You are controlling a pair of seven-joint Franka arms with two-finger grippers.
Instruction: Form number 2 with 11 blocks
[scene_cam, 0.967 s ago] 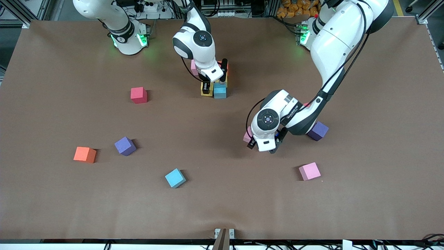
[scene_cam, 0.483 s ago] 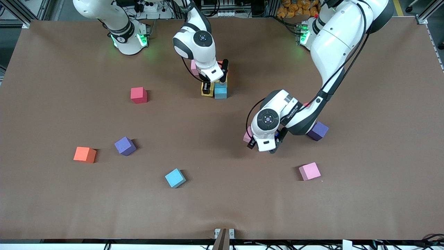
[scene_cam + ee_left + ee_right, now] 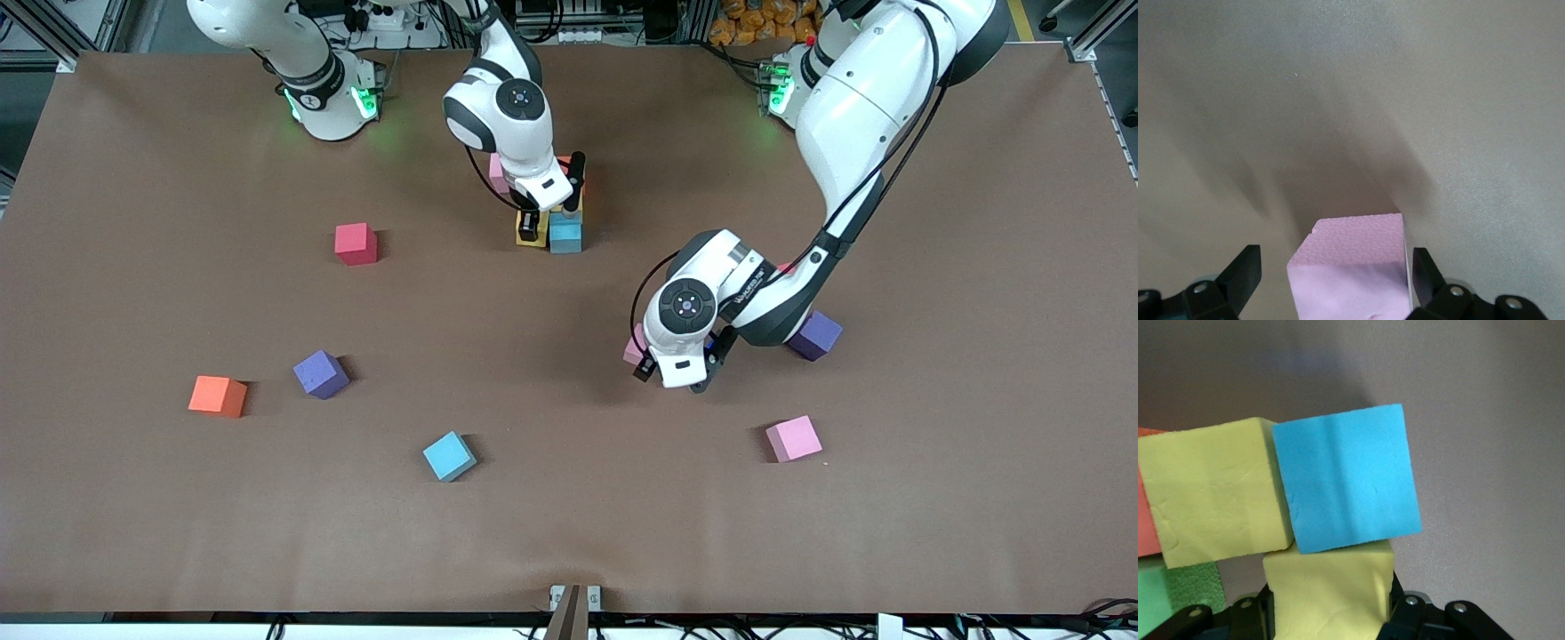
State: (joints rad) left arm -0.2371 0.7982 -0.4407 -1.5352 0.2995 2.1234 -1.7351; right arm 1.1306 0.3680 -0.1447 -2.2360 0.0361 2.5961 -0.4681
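Blocks forming the partial number 2 [image 3: 551, 213] sat at the table's [image 3: 133, 516] robot edge, and nothing there had shifted over the last second. Both arms had held still. The right gripper [image 3: 548, 216] stayed over that cluster, fingers clamped on a yellow block [image 3: 1328, 593] pressed against the light blue block [image 3: 1346, 487] and a second yellow block [image 3: 1215, 493]. Nearer the front camera than the cluster, the left gripper [image 3: 673, 373] remained low, fingers spread wide around a pink block [image 3: 1351, 267], not gripping it.
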